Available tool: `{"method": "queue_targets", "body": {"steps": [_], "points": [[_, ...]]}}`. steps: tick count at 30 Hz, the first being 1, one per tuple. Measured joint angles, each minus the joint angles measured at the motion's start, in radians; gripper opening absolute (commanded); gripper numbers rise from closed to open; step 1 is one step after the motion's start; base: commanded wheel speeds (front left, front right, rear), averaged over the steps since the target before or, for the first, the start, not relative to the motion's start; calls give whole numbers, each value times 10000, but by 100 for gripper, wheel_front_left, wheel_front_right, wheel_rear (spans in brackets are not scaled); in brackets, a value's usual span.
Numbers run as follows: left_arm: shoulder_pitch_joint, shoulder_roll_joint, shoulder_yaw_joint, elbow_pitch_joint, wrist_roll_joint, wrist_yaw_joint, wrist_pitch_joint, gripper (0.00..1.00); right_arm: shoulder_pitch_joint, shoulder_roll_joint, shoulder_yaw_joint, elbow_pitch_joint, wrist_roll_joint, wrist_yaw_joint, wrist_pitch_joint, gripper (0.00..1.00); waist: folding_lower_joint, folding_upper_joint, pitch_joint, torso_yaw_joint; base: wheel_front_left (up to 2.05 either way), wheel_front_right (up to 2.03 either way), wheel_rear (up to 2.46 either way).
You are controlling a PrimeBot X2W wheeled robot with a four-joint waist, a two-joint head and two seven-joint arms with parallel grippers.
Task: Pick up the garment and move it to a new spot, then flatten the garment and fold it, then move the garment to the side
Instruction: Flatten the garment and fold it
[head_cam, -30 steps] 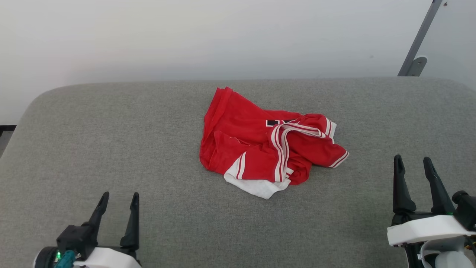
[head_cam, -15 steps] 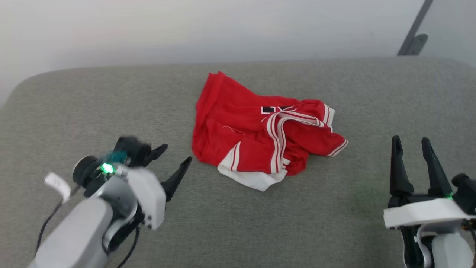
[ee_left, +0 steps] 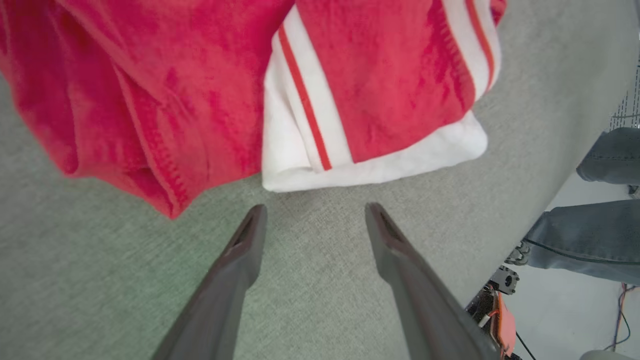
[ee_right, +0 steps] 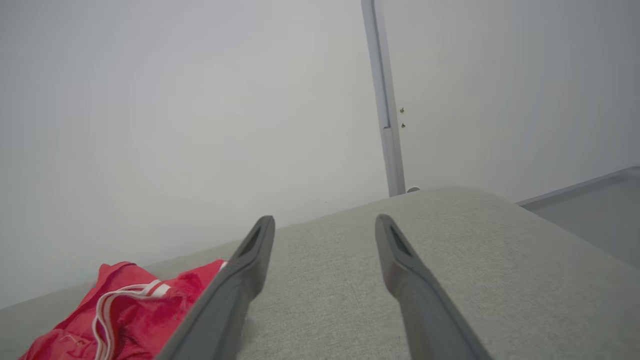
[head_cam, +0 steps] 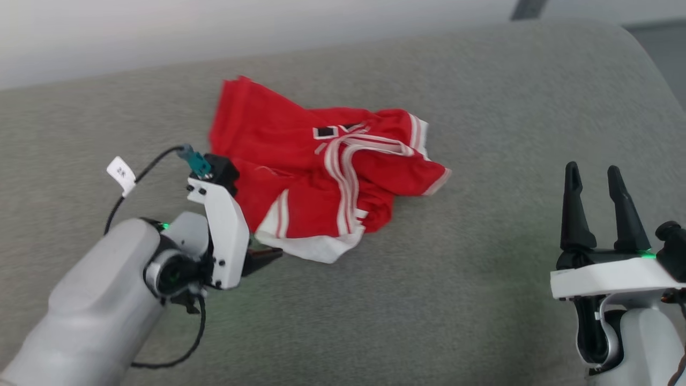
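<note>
The garment (head_cam: 321, 171), a red jersey with white panels and striped trim, lies crumpled on the grey padded surface (head_cam: 482, 268). My left gripper (head_cam: 258, 253) points down at the surface just in front of the garment's near white hem (ee_left: 370, 170). In the left wrist view its jaws stand open (ee_left: 315, 209), tips a short way off the hem, with nothing between them. My right gripper (head_cam: 593, 171) stands open at the lower right, well clear of the cloth. In the right wrist view its fingers (ee_right: 325, 220) point over the surface, with the garment (ee_right: 125, 310) at the lower left.
A white wall runs behind the padded surface, with a grey metal post (ee_right: 382, 100) at its far right corner. A person's legs in jeans (ee_left: 590, 240) stand beyond the surface's edge in the left wrist view. A black cable (head_cam: 134, 177) loops off my left wrist.
My left arm has swung in from the lower left to the garment's near hem, fingers turned downward. The head camera has shifted. The right gripper has stayed put, open.
</note>
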Motion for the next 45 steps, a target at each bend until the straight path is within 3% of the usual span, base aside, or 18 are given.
{"method": "queue_targets", "body": {"steps": [11,12,13,14,15,16,24,28,31,34,39,45], "points": [[-905,42,-412,1300,132,23,253,100,-118,36,-21,25,280,0,0,100,0,0,598,-900,0,0,0],[-905,42,-412,1300,132,23,253,96,-118,36,-21,25,280,0,0,100,0,0,598,-900,0,0,0],[-953,54,-612,1172,44,17,357,82,-117,38,-13,40,291,0,0,100,0,0,591,-925,0,0,0],[-953,54,-612,1172,44,17,357,60,-117,38,-13,40,291,0,0,100,0,0,591,-925,0,0,0],[-960,73,-759,1028,-119,27,351,22,-118,40,-6,61,336,0,0,100,0,0,568,-917,0,0,0],[-941,48,-836,966,-247,27,357,0,-119,42,2,71,351,0,0,100,0,0,551,-908,0,0,0],[-845,284,-1442,368,-642,12,-52,0,-98,50,-81,82,334,0,0,100,0,0,314,-636,0,0,0],[-980,911,-1753,-284,-614,12,-499,0,66,50,-146,67,270,0,0,100,0,0,122,-328,0,0,0],[-1338,1762,-2084,-903,-336,12,-777,0,162,52,-178,27,251,0,0,100,0,0,-21,-47,0,0,0],[-1741,2683,-2364,-1310,270,12,-1131,0,209,56,-159,4,180,0,0,100,0,0,-152,245,0,0,0],[-2679,3948,-3001,-1570,2642,-13,-2268,0,215,59,-94,-2,159,0,0,100,0,0,-352,607,0,0,0],[-2301,4514,-3267,-1152,3835,313,-3893,0,368,59,-84,19,96,0,0,100,0,0,-571,769,0,0,0]]}}
